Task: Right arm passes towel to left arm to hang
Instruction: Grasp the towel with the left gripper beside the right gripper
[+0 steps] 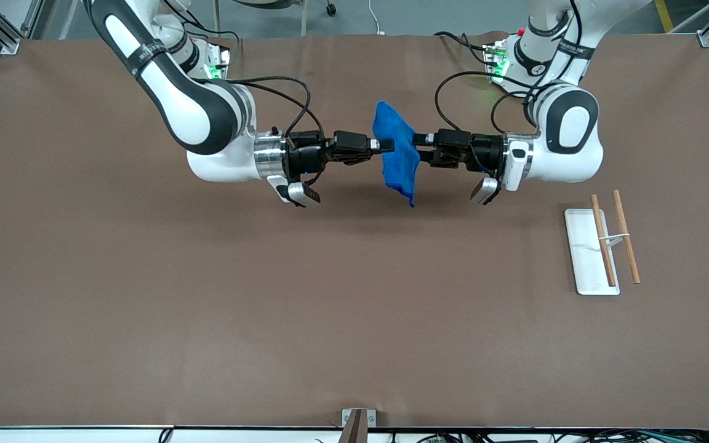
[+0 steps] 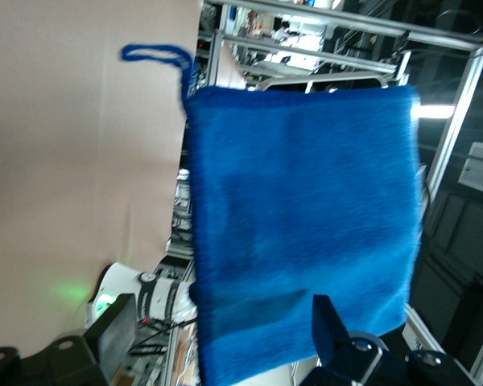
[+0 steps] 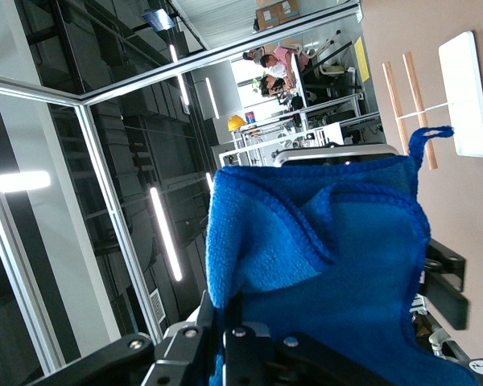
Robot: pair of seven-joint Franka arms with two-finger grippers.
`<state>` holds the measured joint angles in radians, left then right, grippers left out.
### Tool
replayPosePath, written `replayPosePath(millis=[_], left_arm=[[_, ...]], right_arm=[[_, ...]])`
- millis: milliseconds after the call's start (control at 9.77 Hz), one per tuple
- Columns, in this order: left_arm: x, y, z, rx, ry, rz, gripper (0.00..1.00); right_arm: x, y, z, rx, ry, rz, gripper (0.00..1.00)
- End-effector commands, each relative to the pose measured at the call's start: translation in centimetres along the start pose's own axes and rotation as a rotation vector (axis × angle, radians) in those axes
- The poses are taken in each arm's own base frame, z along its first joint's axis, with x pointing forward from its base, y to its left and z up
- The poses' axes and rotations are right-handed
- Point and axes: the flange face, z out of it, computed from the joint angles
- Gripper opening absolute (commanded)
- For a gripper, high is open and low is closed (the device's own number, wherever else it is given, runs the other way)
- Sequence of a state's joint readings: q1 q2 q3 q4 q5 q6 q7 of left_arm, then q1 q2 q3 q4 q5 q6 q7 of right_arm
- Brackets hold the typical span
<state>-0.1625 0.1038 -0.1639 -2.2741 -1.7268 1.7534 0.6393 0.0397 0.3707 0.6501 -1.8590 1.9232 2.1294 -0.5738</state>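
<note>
The blue towel (image 1: 396, 154) hangs in the air over the middle of the table, its corner loop (image 2: 153, 55) sticking out. My right gripper (image 1: 389, 146) is shut on one edge of it, with cloth bunched between the fingers (image 3: 262, 338). The left gripper (image 1: 417, 140) meets the towel from the left arm's end. It is open, its two fingers (image 2: 332, 330) standing wide on either side of the towel (image 2: 302, 233) edge. In the right wrist view the right gripper (image 3: 225, 314) pinches the towel (image 3: 338, 273) fold. The left gripper (image 2: 225, 322) straddles the cloth.
A white rack base (image 1: 582, 246) with two wooden rods (image 1: 626, 243) lies flat on the brown table (image 1: 207, 307) toward the left arm's end, nearer the front camera than the grippers. It also shows as the rack (image 3: 467, 92) in the right wrist view.
</note>
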Motion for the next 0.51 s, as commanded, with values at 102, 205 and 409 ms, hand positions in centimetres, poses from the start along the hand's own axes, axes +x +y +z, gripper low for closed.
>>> replayPosePath(millis=[102,205,409], left_arm=[[-0.21,-0.69,-0.80,-0.019,0.067,0.002,0.12],[-0.06,-0.62,-0.99,-0.020,0.069,0.004,0.00],[0.39,-0.37,-1.29,-0.014,0.071,0.014,0.00]], right_arm=[[-0.06,-0.07,0.45,0.026,0.007,-0.011,0.00],[0.00,0.21,0.42,0.026,0.006,-0.018,0.00],[0.29,0.78,0.28,0.027,0.008,-0.026,0.00]])
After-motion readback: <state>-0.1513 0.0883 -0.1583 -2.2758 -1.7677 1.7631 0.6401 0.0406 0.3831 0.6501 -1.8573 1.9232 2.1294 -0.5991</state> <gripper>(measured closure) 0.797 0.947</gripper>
